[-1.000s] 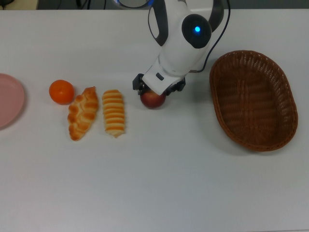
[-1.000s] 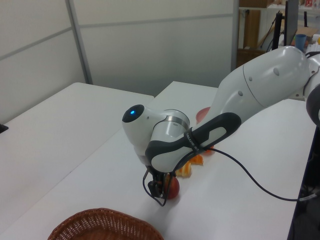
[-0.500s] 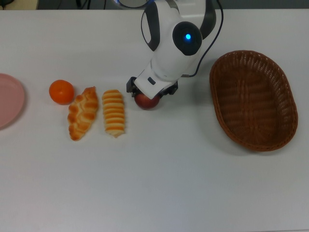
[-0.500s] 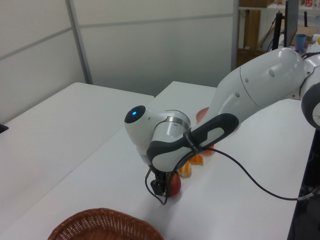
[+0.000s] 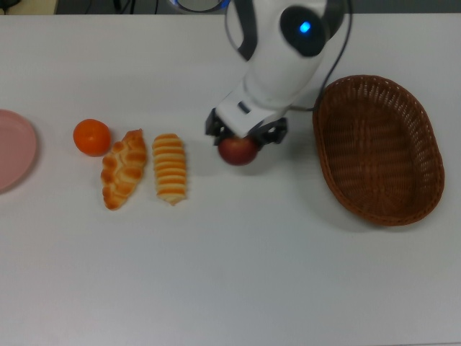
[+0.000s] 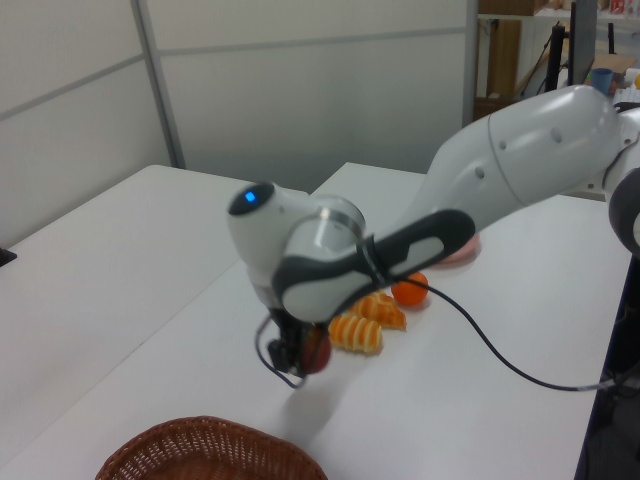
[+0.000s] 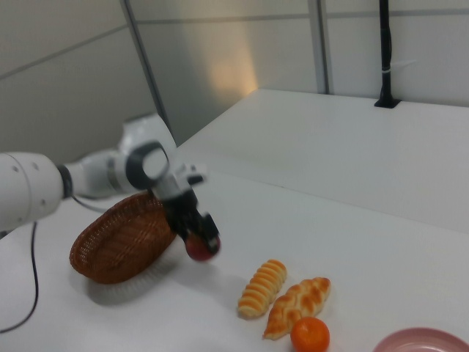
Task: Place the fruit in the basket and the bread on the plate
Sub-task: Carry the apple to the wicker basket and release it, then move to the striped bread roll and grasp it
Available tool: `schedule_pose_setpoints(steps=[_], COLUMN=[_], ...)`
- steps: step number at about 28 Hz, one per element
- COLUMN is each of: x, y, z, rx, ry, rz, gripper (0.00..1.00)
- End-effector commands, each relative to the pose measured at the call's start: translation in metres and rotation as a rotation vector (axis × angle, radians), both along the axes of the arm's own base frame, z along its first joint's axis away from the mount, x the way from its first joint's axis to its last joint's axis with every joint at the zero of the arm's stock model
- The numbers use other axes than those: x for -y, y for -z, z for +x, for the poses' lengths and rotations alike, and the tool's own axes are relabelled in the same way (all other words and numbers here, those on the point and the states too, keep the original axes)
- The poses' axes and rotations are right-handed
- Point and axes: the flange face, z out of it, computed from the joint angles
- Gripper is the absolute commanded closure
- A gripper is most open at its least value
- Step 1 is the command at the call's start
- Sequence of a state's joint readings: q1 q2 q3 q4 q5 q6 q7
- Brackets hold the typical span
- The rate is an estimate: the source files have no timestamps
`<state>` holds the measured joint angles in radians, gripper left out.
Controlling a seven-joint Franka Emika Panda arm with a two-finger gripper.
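The dark red apple (image 5: 239,150) hung clear of the white table (image 5: 238,274), pinched between the fingers of the gripper (image 5: 245,137), with a soft shadow on the tabletop beneath it in the left view. It sat between the striped loaf (image 5: 170,168) and the wicker basket (image 5: 379,150), apart from both. In the right view the apple (image 7: 198,247) appeared just in front of the basket (image 7: 121,238) rim, still outside it. The basket held nothing visible.

The striped loaf lay beside the braided loaf (image 5: 123,168), the two nearly side by side. The orange (image 5: 92,137) rested against the braided loaf's far end, on the top view's left. Farther toward the top view's left edge, the pink plate (image 5: 16,149) stood bare and well apart from the bread.

The white arm (image 6: 520,160) reached down across the table from the far side in the top view, a black cable (image 6: 500,360) trailing from its wrist in the left view.
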<state>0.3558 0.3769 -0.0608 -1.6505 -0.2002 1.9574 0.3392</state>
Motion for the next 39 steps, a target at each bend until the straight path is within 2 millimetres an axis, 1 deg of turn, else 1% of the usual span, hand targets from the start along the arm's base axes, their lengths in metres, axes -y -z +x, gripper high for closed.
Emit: schedule_pose_setpoints(steps=[1,4,5,8,10,11,13,16,17,18,19,20,21,22,23,25,28,30,33,35,38,39], x=[-0.044,-0.079,-0.099,-0.131,-0.151,-0.167,-0.183,-0.2,-0.211,-0.214,-0.217,-0.219,-0.221,-0.224,-0.228,-0.228,-0.228,-0.224,-0.217,-0.194,-0.144,-0.127], y=[-0.061,-0.067,-0.069,-0.073,-0.072,-0.069,-0.06,-0.044,-0.029,-0.023,-0.02,-0.017,-0.014,-0.015,-0.015,-0.017,-0.025,-0.04,-0.052,-0.065,-0.079,-0.08], z=[-0.007,-0.018,-0.025,-0.04,-0.05,-0.059,-0.067,-0.075,-0.08,-0.08,-0.082,-0.082,-0.084,-0.085,-0.089,-0.091,-0.092,-0.093,-0.092,-0.089,-0.071,-0.066], rx=[0.013,0.029,0.038,0.046,0.046,0.045,0.038,0.028,0.02,0.02,0.02,0.021,0.019,0.022,0.025,0.023,0.027,0.043,0.049,0.024,-0.018,-0.037], ry=[0.013,0.005,0.004,-0.031,-0.049,-0.054,-0.064,-0.077,-0.077,-0.072,-0.071,-0.07,-0.071,-0.075,-0.085,-0.086,-0.082,-0.076,-0.061,-0.015,0.064,0.074], rz=[0.055,0.065,0.078,0.087,0.087,0.085,0.081,0.06,0.045,0.037,0.031,0.025,0.022,0.02,0.013,0.01,0.02,0.031,0.03,0.006,0.015,0.023], gripper=[1.0,1.0,1.0,1.0,1.0,1.0,1.0,1.0,1.0,1.0,0.91,0.71,0.31,0.0,0.0,0.0,0.0,0.0,0.0,0.0,0.0,0.0])
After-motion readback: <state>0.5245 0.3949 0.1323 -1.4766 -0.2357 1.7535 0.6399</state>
